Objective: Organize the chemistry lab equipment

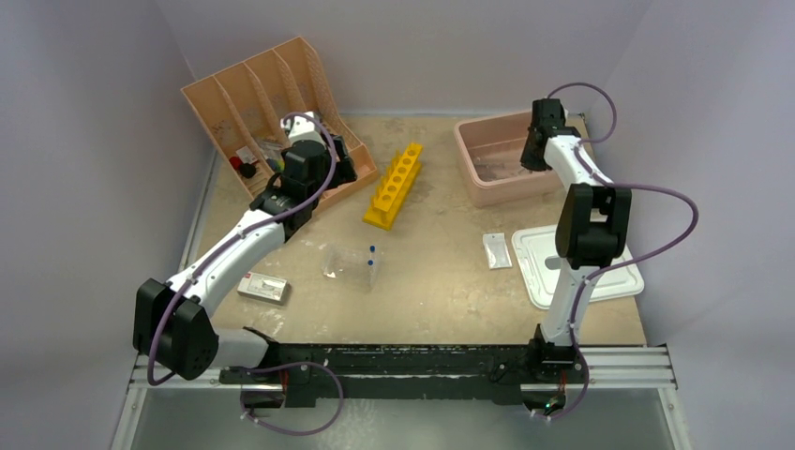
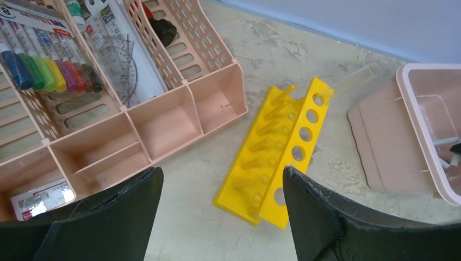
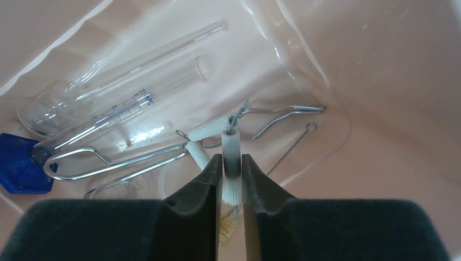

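Note:
My right gripper [image 3: 232, 163] reaches down into the pink tub [image 3: 380, 81], its jaws closed narrowly on one white tube of the wire triangle [image 3: 215, 128]. Around it on the tub floor lie metal tongs [image 3: 125, 160], a thin wire brush [image 3: 288, 149], clear glass tubes [image 3: 119, 109] and a blue cap [image 3: 19, 163]. My left gripper [image 2: 223, 179] hovers open and empty between the peach organizer [image 2: 163, 117] and the yellow rack [image 2: 277, 152]. On the table lie clear blue-tipped pipettes [image 1: 370, 264] and a white packet [image 1: 497, 250].
The pink tub [image 1: 469, 150] stands at the back right, with its white lid [image 1: 581, 267] lying near the right arm. The organizer [image 1: 253, 94] is at the back left. A small flat pack [image 1: 262, 287] lies beside the left arm.

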Controlling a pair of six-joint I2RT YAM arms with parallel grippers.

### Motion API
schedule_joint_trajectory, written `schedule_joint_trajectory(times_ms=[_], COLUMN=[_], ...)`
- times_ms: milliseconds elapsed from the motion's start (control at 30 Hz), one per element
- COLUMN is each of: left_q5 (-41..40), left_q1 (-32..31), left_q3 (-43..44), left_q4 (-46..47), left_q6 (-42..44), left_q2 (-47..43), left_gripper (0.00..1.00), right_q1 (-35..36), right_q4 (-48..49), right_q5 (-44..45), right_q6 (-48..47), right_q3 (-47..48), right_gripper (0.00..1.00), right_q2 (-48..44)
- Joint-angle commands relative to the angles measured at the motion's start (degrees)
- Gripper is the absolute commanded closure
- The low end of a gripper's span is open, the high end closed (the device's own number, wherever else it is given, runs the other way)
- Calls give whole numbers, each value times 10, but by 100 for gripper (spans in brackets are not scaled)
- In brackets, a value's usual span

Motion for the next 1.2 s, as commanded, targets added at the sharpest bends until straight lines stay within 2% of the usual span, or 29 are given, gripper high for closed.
schedule_joint_trajectory(times_ms=[0,200,600,800,900,1033,1167], left_q5=[-3,0,9,28,42,104,175], left_q1=[8,9,9,9,9,8,6], left_q3=[23,23,-2,-15,-12,-8,-18], left_q4=[26,27,33,40,42,51,75], left_q6=[9,8,4,0,-4,-10,-9], left_q2=[-5,-8,-49,-60,-59,-68,-75], left_gripper=[20,20,20,20,20,20,20], right_q1=[-3,-3,-3,-3,-3,-2,1], right_q4=[0,-20,-54,-60,-69,-63,-52], right_q5=[15,35,-5,-39,-82,-115,-156], right_q6=[-7,-12,-12,18,21,56,78], right_q3=[26,56,10,-142,-212,-315,-389], right_gripper=[74,55,49,45,52,51,46], right_q2=[-22,-51,-192,-337,-405,-488,-514])
